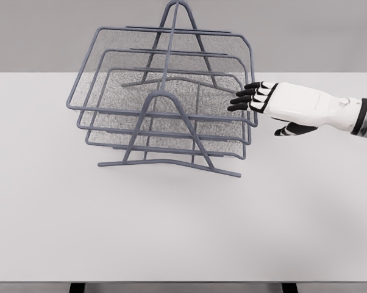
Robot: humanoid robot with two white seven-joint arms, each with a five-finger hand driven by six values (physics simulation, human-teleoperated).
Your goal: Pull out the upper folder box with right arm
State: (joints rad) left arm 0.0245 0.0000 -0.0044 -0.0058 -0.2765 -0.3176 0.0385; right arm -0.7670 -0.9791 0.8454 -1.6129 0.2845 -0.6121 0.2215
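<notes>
Three grey wire-mesh folder trays sit stacked in a grey metal rack [165, 116] on the white surface [183, 226]; the upper tray [171, 61] is seated (not drawn out). The right hand [256, 97], fingers extended and empty, reaches the rack's right edge.

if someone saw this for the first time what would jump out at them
The grey wire-mesh folder rack with three stacked trays stands on the back left-centre of the white table. From the right, the white right hand with black fingers reaches in, fingertips close against the right edge of the trays, holding nothing as far as one can see. The left arm is not in view.
</notes>
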